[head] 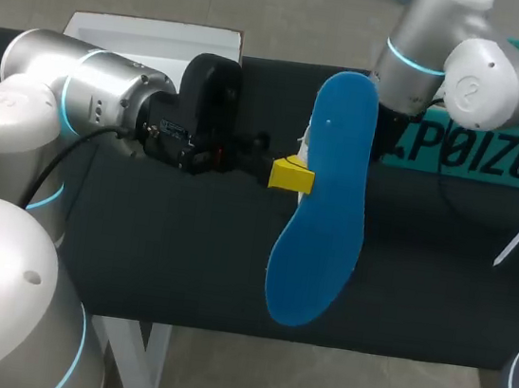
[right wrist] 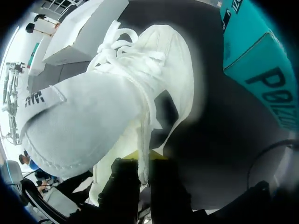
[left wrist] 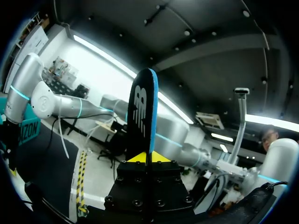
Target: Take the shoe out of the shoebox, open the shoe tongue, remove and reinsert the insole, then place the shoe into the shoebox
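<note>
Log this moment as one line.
step: insole out of shoe | left gripper: shut on insole, held above table | right gripper: shut on shoe | shoebox: at table's right

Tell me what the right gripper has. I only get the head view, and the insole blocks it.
Observer: The right gripper is shut on the white shoe, with a thin edge of it pinched between its fingers.
Operator: Report the laces.
Observer: The laces are threaded and loosely bunched, ahead of that gripper.
Operator: Describe the insole's hidden face.
Observer: The left gripper clamps the insole edge-on, and its other face is black with a white mark.
</note>
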### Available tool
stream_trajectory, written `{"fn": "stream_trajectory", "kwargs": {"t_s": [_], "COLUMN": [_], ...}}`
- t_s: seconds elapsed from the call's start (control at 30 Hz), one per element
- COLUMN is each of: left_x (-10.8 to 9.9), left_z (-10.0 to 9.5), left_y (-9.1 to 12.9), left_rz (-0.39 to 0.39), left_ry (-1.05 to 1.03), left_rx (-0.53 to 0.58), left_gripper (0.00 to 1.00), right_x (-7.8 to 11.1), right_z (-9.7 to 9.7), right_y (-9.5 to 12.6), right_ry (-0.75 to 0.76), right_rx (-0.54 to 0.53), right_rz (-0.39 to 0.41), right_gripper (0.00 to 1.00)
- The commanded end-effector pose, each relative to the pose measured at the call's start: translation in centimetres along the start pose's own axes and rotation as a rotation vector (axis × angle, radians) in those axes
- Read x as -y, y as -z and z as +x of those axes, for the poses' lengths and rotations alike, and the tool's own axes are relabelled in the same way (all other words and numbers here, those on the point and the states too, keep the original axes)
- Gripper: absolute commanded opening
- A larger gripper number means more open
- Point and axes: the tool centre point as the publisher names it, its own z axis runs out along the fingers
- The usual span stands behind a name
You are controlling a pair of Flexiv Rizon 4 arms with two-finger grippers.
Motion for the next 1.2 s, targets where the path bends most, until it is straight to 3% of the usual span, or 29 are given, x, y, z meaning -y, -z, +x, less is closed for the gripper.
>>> {"fn": "stream_trajectory", "kwargs": {"t_s": [0.03, 0.53, 0.57, 0.6, 0.7, 0.8, 0.9, 0.97, 1.2], "left_x": [0.0, 0.0, 0.0, 0.0, 0.0, 0.0, 0.0, 0.0, 0.0], "left_z": [-0.2, -0.2, -0.2, -0.2, -0.2, -0.2, -0.2, -0.2, -0.2], "left_y": [-0.1, -0.1, -0.1, -0.1, -0.1, -0.1, -0.1, -0.1, -0.1], "left_rz": [0.001, 0.001, 0.001, 0.001, 0.001, 0.001, 0.001, 0.001, 0.001], "left_ry": [0.000, 0.000, 0.000, 0.000, 0.000, 0.000, 0.000, 0.000, 0.000], "left_rx": [-0.003, -0.003, -0.003, -0.003, -0.003, -0.003, -0.003, -0.003, -0.003], "left_gripper": [0.00, 0.00, 0.00, 0.00, 0.00, 0.00, 0.00, 0.00, 0.00], "right_x": [0.0, -0.4, -0.3, -0.2, 0.1, 0.9, 1.5, 1.5, 1.5], "right_z": [0.3, -0.5, -0.6, -0.6, -0.5, -0.6, -1.0, -1.5, -1.5], "right_y": [0.4, -2.6, -2.5, -2.3, -1.3, 0.2, 2.6, 4.4, 4.4], "right_ry": [0.051, 0.013, 0.012, 0.013, 0.013, 0.000, 0.060, 0.177, 0.177], "right_rx": [0.023, 0.047, 0.045, 0.043, 0.014, -0.082, -0.151, -0.205, -0.205], "right_rz": [-0.003, 0.056, 0.052, 0.045, 0.029, 0.008, -0.069, -0.135, -0.135], "right_gripper": [0.00, 0.00, 0.19, 0.97, 1.00, 1.00, 1.00, 1.00, 1.00]}}
